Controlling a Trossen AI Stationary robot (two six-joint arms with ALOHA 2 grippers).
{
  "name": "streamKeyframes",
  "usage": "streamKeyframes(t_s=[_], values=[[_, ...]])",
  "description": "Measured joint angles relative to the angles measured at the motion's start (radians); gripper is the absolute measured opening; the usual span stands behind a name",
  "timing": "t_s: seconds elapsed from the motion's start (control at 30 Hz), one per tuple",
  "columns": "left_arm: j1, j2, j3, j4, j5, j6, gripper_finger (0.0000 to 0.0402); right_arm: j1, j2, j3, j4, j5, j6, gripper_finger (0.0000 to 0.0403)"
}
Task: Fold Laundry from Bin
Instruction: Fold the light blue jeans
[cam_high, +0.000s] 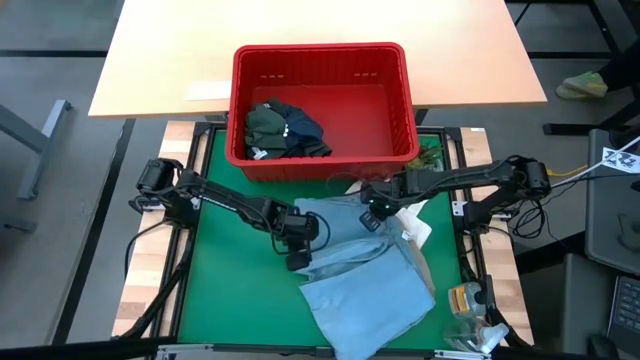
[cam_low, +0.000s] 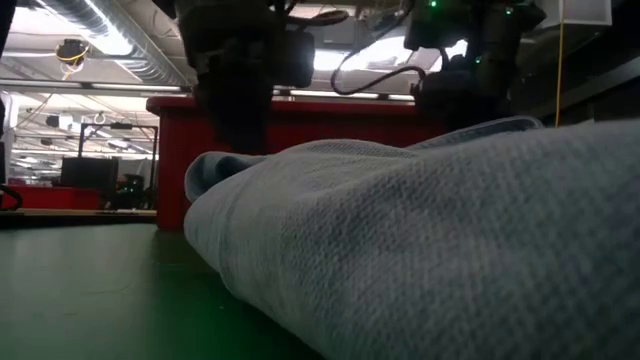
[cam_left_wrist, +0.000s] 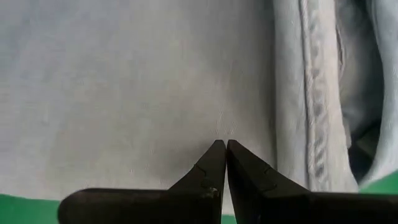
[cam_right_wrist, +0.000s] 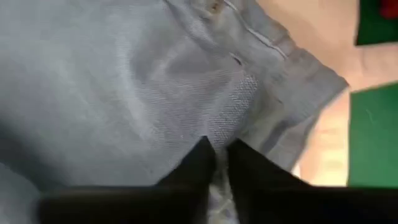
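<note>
Pants (cam_right_wrist: 124, 81) fabric seemingly between right hand (cam_right_wrist: 217, 152) tips

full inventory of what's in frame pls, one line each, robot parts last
light blue denim pants: 1, light blue, spread on the mat in front of the bin
beige garment: 1, beige/cream, beside the pants' right edge
red slotted plastic bin: 1, red, behind the mat
dark garments: small pile, olive and navy, in the bin's left part
green mat: 1, green, on the table
left hand: shut, above the pants' left edge
right hand: closing on pants fabric near the waistband
</note>
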Motion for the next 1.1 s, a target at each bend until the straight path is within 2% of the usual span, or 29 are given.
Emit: streamKeyframes(t_s=[0.07, 0.2, 0.33, 0.57, 0.7, 1.1], values=[[-0.011, 0.0, 0.0, 0.001, 0.021, -0.001, 0.0013, 0.0, 0.0, 0.0, 0.031, 0.002, -0.047, 0.0013], [-0.04, 0.0, 0.0, 0.003, 0.049, -0.024, 0.0007, 0.0, 0.0, 0.0, 0.133, 0.002, -0.095, 0.0027], [-0.059, 0.0, 0.0, 0.003, 0.043, -0.058, 0.0002, 0.0, -0.002, 0.016, 0.193, 0.013, -0.185, 0.001], [-0.078, 0.0, 0.0, 0.02, 0.039, -0.106, 0.0002, 0.0, -0.004, 0.093, 0.114, 0.21, -0.323, 0.0013], [-0.082, 0.0, 0.0, 0.057, 0.008, -0.105, 0.0002, 0.0, -0.004, 0.093, 0.088, 0.211, -0.333, 0.0006], [-0.088, 0.0, 0.0, 0.098, -0.02, -0.099, 0.0002, 0.0, 0.001, 0.093, 0.045, 0.182, -0.333, 0.0084]])
